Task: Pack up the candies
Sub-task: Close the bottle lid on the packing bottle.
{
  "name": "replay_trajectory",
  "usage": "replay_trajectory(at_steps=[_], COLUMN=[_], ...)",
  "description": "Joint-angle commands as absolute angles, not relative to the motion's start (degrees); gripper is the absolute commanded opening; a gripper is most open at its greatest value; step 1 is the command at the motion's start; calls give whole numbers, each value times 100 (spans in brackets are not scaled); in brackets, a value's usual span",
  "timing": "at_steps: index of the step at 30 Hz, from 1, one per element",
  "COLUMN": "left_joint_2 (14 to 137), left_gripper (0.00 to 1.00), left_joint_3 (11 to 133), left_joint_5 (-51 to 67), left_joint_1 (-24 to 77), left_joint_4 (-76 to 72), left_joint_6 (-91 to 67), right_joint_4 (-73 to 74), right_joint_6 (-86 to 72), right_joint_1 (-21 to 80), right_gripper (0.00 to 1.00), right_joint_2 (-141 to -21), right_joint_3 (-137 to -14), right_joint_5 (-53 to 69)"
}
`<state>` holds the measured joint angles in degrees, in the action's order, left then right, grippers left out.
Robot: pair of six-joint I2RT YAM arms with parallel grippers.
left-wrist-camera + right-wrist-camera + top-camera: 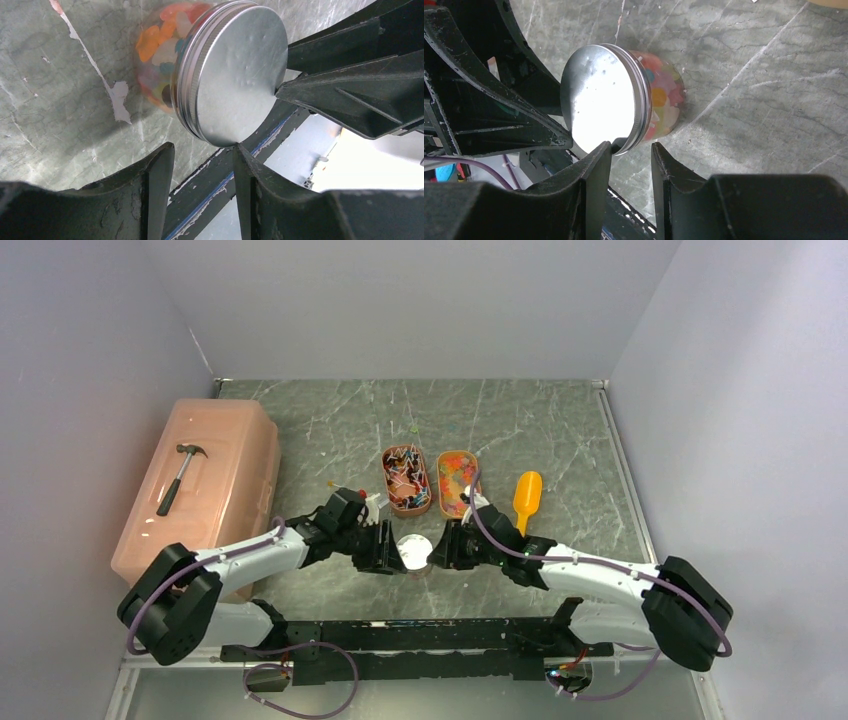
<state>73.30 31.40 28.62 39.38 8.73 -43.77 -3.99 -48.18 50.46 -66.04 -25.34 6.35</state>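
1. The top view shows a lidded jar [413, 552] at 6 o'clock of two oval trays [384, 480]. The left gripper [385, 548] is at the jar's 9 o'clock and the right gripper [447, 545] at its 3 o'clock.
2. Only this view shows candies [455, 475] in both trays, a yellow scoop [526, 498] at their 3 o'clock, and a hammer [182, 478] on a pink box [230, 440] at 9 o'clock.
3. Only the wrist views show candies filling the jar under its metal lid [235, 75].
4. Both grippers' jaws stand apart and clamp nothing. The lid's rim lies right at their fingertips.
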Motion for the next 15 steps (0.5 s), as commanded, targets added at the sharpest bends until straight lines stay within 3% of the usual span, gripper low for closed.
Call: replay_trajectory(at_steps=[1,9,13,15], left_joint_2=[7184,6573,6183,5936], left_gripper=[52,56,64,73], left_joint_3=[3186,3257,3156,3103], left_joint_5=[2656,2632,2603,2518], left_joint_1=[3955,3955,3959,3964], left_joint_4=[900,1236,1405,1524], left_joint_6=[-4309,-4171,-3979,-3898], right_joint_4=[-186,-27,396,612], right_joint_6=[-4742,-4662,-4486,-4332], right_joint_1=[5079,5077,5073,5071], right_gripper=[39,39,40,41], right_joint_2=[-6433,-6145,-5949,-5829], right_joint_3=[-2584,-2769,-2938,-3045], right_joint_5=[418,346,203,40])
